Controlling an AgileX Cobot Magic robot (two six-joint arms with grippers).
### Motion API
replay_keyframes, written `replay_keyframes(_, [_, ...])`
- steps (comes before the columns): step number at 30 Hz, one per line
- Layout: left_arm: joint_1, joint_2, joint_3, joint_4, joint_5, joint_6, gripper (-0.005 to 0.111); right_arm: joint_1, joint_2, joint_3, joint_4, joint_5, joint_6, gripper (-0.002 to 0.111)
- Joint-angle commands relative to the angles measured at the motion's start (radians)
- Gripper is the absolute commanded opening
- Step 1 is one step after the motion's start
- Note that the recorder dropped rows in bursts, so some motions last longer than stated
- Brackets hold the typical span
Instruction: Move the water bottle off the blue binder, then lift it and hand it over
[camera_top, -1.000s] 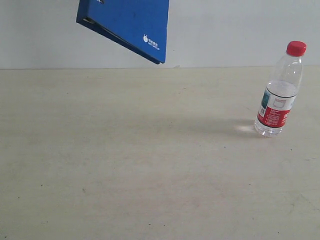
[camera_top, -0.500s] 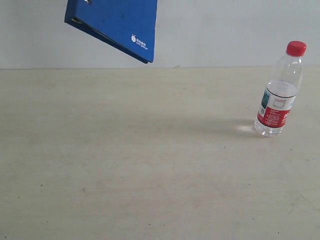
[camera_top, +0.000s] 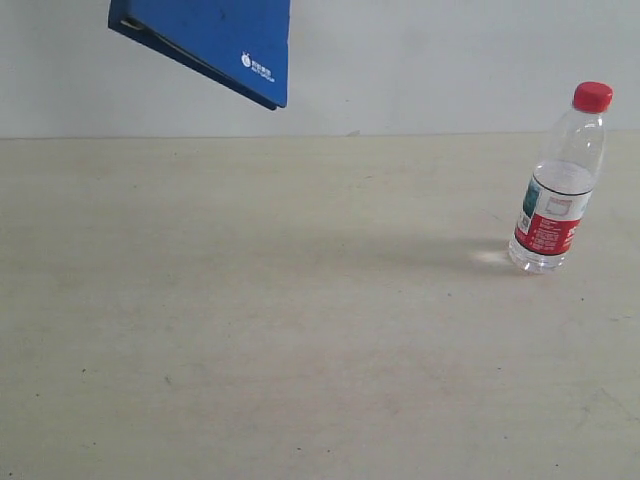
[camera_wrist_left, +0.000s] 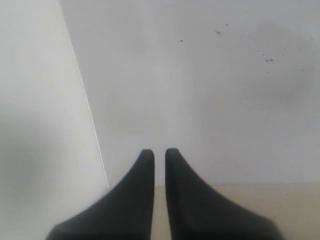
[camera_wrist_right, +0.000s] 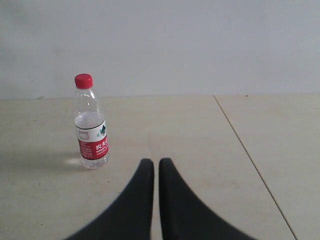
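Water bottle (camera_top: 556, 190) upright on table (camera_top: 300, 320) at right, nothing touching it. Blue binder (camera_top: 215, 35) aloft at far left, tilted, its top cut off by the frame edge, holder unseen. Left gripper (camera_wrist_left: 159, 152) and right gripper (camera_wrist_right: 152, 162) both pinched closed, nothing between them.

The left gripper (camera_wrist_left: 159, 155) is closed: its two dark, tapering fingers (camera_wrist_left: 145, 170) stand side by side with only a thin slit between the tips, and they clamp nothing. It is raised and points roughly level, out over an edge of the counter (camera_wrist_left: 292, 200). The right gripper (camera_wrist_right: 152, 164) is drawn together the same way, its black fingers nearly touching along their length, and it is empty. It hangs above the counter, aimed across the surface toward the far edge with a slight downward tilt. Neither arm nor wrist shows in the exterior view, so how the joints are bent cannot be told.
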Motion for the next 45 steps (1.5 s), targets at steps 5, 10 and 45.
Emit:
replay_keyframes(5, [0.001, 0.105, 0.14, 0.944, -0.032, -1.475, 0.007, -0.001, -0.002, 0.002, -0.01, -0.003, -0.002, 0.001])
replay_keyframes(10, [0.001, 0.099, 0.155, 0.95, 0.095, -1.598, 0.007, -0.001, -0.002, 0.002, -0.01, -0.003, -0.002, 0.001])
replay_keyframes(45, [-0.129, -0.096, 0.155, 0.939, 0.42, -1.207, 0.007, -0.001, -0.002, 0.002, -0.01, -0.003, -0.002, 0.001])
